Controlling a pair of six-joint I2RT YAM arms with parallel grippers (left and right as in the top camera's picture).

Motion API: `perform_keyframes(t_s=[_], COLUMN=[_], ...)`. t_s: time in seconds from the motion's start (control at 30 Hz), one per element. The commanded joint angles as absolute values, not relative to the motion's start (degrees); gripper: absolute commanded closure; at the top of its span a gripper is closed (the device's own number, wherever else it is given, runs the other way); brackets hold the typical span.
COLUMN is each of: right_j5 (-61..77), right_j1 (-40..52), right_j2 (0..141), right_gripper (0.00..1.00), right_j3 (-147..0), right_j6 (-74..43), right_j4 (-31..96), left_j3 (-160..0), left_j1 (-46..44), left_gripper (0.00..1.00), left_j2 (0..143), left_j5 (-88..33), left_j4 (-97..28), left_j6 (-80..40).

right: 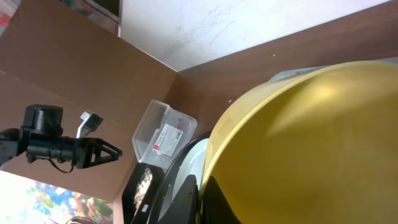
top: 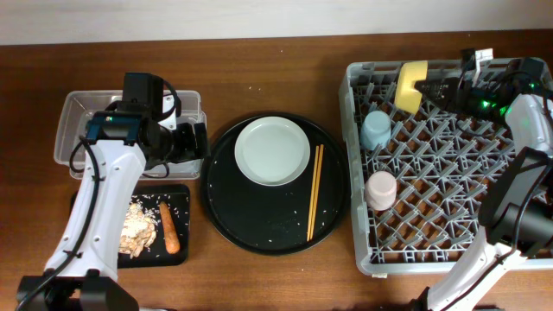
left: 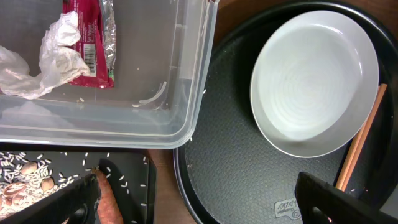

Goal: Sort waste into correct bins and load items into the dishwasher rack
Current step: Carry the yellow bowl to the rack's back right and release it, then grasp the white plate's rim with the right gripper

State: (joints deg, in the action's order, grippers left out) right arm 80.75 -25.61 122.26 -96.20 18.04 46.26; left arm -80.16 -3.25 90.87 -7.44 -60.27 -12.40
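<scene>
The right claw (top: 429, 86) is clamped on the rim of the yellow bowl (top: 411, 85) and holds it on edge over the far left corner of the rack (top: 354, 199). To my eye the step in hand is seating that bowl. Doing it well means lowering it straight, so the rim drops between two rows of pegs rather than perching on their tips. It should stay tilted so it leans on a peg, and be let go only once it carries its own weight. It also needs to keep off the blue cup (top: 376, 130), which stands just beside it. The white cup (top: 380, 188) is further along the same side and out of the way.

The bowl is plain glossy yellow, smooth and rounded, and its inside fills most of the right wrist view. It looks hard and slippery, so a slack grip might let it swing.

The left claw (top: 199, 142) hangs with its fingers wide apart and nothing between them, where the clear tub (top: 69, 130) meets the round tray (top: 225, 203). The plate (top: 273, 151) and chopsticks (top: 314, 190) wait on that tray.
</scene>
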Motion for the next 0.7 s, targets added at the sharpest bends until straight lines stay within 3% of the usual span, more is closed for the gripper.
perform_keyframes(t_s=[0.0, 0.13, 0.33, 0.43, 0.47, 0.67], right_j5=[76.44, 73.25, 73.19, 71.66, 68.38, 61.45], right_j1=[-26.02, -26.2, -34.7, -38.06, -39.18, -39.68], right_j2=[122.37, 122.37, 122.3, 122.28, 122.28, 121.08], right_gripper=[0.96, 0.96, 0.96, 0.78, 0.64, 0.5], right_j3=[-96.64, -96.66, -96.66, -96.66, -96.66, -96.68], right_j6=[18.44, 18.24, 5.37, 3.97, 3.97, 4.21], right_j4=[46.24, 46.5, 48.84, 53.36, 55.79, 64.47], left_j3=[-80.34, -80.34, -80.34, -80.34, -80.34, -80.34], left_j1=[-3.31, -3.31, -3.31, -3.31, -3.31, -3.31], left_gripper=[0.01, 0.01, 0.01, 0.01, 0.01, 0.01], left_j2=[90.94, 90.94, 90.94, 90.94, 90.94, 90.94], left_j5=[-7.22, -7.22, -7.22, -7.22, -7.22, -7.22], left_j4=[-60.29, -60.29, -60.29, -60.29, -60.29, -60.29], left_j6=[-11.88, -11.88, -11.88, -11.88, -11.88, -11.88])
